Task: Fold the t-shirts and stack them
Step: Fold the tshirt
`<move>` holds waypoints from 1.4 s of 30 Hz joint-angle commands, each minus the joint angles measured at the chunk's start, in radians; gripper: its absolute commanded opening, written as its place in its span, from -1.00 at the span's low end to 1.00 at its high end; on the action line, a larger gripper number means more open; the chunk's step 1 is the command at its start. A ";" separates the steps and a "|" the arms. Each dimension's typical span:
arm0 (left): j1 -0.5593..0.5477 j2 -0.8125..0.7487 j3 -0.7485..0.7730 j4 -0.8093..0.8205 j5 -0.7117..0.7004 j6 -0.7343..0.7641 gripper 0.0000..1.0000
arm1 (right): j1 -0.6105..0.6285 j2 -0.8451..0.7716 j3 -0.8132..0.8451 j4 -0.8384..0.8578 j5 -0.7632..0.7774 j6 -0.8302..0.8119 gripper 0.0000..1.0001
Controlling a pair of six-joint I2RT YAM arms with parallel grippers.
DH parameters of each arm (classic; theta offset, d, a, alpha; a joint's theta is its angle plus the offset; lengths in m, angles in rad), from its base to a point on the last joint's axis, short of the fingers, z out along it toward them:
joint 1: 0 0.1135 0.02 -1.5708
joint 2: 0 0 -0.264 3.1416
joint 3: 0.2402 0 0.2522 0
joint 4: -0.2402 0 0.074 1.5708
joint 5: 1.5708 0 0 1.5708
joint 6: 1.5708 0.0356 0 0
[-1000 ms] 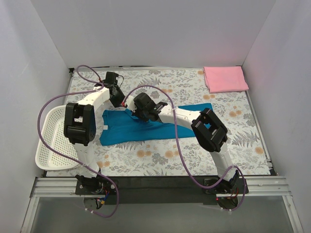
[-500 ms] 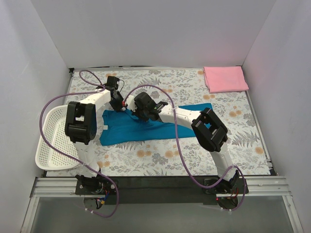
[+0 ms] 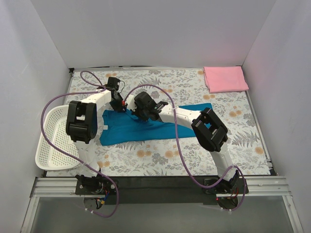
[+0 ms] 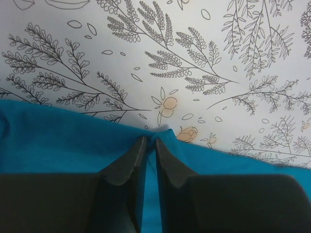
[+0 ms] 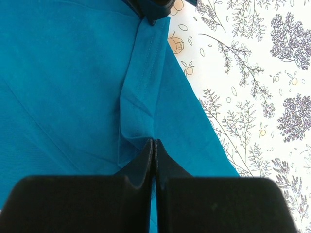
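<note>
Left gripper has narrowed, pinching the limp, light teal t-shirt at its hem; right gripper clamps a fold nearby.

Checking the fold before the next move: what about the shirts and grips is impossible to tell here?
Top view: the right arm covers part of the teal t-shirt, hiding its grip.
Left wrist: the left end effector hides how much cloth is pinched.
Right wrist: the right end effector and frame edges cut off the shirt's outline.
Top view: pink t-shirt too small to count layers.
</note>
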 commanded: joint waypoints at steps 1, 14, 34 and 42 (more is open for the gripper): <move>-0.007 -0.011 0.007 -0.001 0.007 -0.005 -0.80 | -0.004 -0.007 -0.001 0.038 -0.011 0.013 -0.97; -0.009 -0.060 0.064 -0.036 -0.078 0.011 -1.00 | -0.007 -0.015 0.005 0.038 0.015 0.002 -0.97; -0.009 -0.051 0.047 0.005 -0.049 0.011 -0.90 | -0.018 -0.009 0.001 0.048 0.031 -0.002 -0.97; -0.009 -0.045 0.036 0.022 -0.035 0.007 -0.78 | -0.021 -0.004 -0.004 0.049 0.023 0.002 -0.97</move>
